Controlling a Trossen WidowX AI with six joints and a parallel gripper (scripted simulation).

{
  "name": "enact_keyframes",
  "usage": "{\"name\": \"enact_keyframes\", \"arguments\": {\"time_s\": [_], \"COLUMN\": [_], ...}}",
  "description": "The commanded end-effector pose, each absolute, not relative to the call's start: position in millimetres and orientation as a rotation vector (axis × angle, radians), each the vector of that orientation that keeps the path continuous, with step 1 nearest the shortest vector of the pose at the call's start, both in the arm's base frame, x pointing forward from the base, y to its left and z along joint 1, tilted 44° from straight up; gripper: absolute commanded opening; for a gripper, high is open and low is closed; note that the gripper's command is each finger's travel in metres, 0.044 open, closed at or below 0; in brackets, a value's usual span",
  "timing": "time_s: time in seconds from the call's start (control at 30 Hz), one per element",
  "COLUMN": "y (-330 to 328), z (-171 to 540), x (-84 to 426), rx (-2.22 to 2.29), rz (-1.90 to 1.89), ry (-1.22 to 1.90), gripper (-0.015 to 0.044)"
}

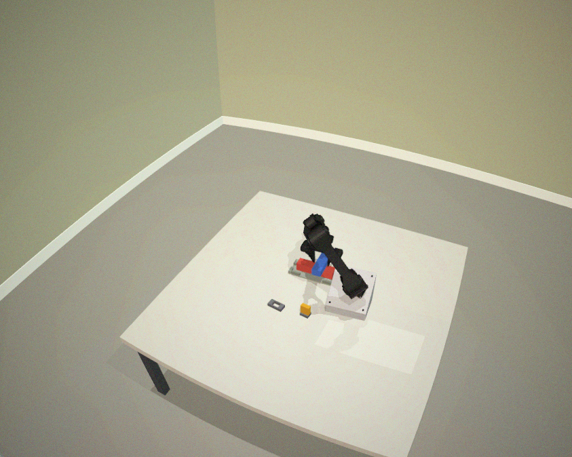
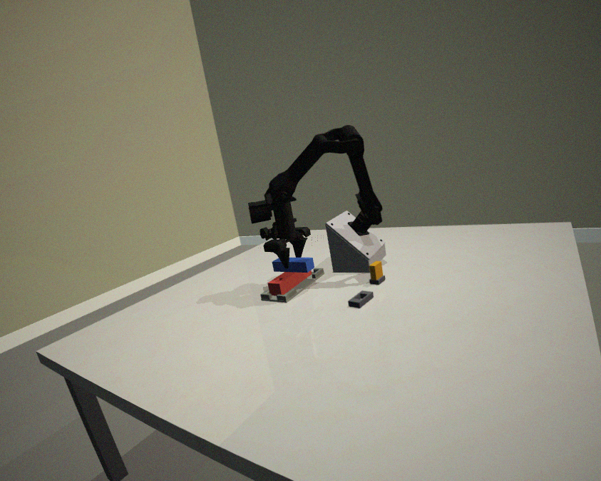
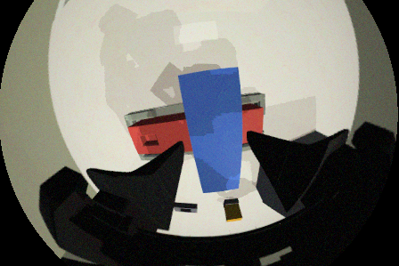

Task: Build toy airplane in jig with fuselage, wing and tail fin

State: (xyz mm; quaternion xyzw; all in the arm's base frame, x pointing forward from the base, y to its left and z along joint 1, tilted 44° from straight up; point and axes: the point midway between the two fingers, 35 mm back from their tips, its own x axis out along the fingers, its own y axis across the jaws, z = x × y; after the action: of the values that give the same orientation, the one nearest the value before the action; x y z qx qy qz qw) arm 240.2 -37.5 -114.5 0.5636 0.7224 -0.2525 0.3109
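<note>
The red fuselage (image 1: 303,265) (image 2: 284,284) (image 3: 166,137) lies in the grey cradle (image 1: 292,271) (image 3: 161,111), looking flat. The blue wing (image 1: 319,266) (image 2: 301,265) (image 3: 215,118) lies crosswise on top of the fuselage and looks level; its tab and socket are hidden under it. My gripper (image 2: 292,262) (image 3: 215,141) is open, fingertips on both sides of the wing, with a gap to each side in the wrist view. The dark tail socket (image 3: 150,140) in the fuselage is empty. The yellow tail fin (image 1: 305,308) (image 2: 376,270) (image 3: 233,213) stands upright in a small dark holder (image 2: 377,281).
An empty dark holder (image 1: 271,302) (image 2: 354,304) with an opening lies on the table near the tail fin. The arm's pale wedge-shaped base (image 1: 345,310) (image 2: 346,256) stands close to one end of the cradle.
</note>
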Motion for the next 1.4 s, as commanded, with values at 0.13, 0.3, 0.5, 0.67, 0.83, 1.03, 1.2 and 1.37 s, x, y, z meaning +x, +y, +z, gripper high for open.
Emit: {"name": "enact_keyframes", "arguments": {"time_s": [0.13,0.3,0.5,0.67,0.83,1.03,1.2,1.37], "y": [-37.7,-45.9,-95.5,-96.7,-96.4,-96.0,-95.7,-95.7], "z": [-114.2,-107.0,-51.5,-53.2,-53.2,-53.3,-53.4,-53.4], "x": [240.2,243.8,255.0,258.3,258.6,259.3,259.7,259.7], "rx": [1.488,1.486,1.492,1.492,1.269,0.859,0.550,0.538], "rz": [-0.667,-0.666,-0.676,-0.676,-0.318,0.247,0.615,0.628], "ry": [1.907,1.904,1.908,1.908,1.909,1.809,1.667,1.660], "gripper": [0.0440,0.0440,0.0440,0.0440,0.0440,0.0440,0.0440,0.0440]}}
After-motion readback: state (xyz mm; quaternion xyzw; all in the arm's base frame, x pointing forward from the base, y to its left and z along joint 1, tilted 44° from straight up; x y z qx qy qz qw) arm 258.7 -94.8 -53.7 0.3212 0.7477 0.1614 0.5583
